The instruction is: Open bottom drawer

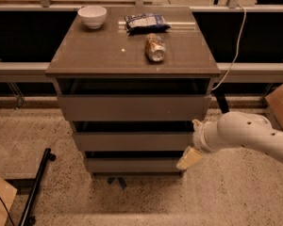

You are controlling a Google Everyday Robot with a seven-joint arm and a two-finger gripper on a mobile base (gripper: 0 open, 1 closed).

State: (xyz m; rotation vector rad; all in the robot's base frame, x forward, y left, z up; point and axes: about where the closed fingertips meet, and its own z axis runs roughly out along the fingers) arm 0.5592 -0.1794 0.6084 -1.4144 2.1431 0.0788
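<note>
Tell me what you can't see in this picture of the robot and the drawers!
- Inside the bottom drawer: camera view, hidden behind its own front and the middle drawer.
- The pincer, at the right edge of the cabinet beside the bottom drawer: partly covered by the white arm.
- The arm's base: cut off by the right edge.
- Writing on the snack bag: too small to read.

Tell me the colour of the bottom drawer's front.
The bottom drawer front is plain grey-brown, in the camera view; the claw is near its right end.
</note>
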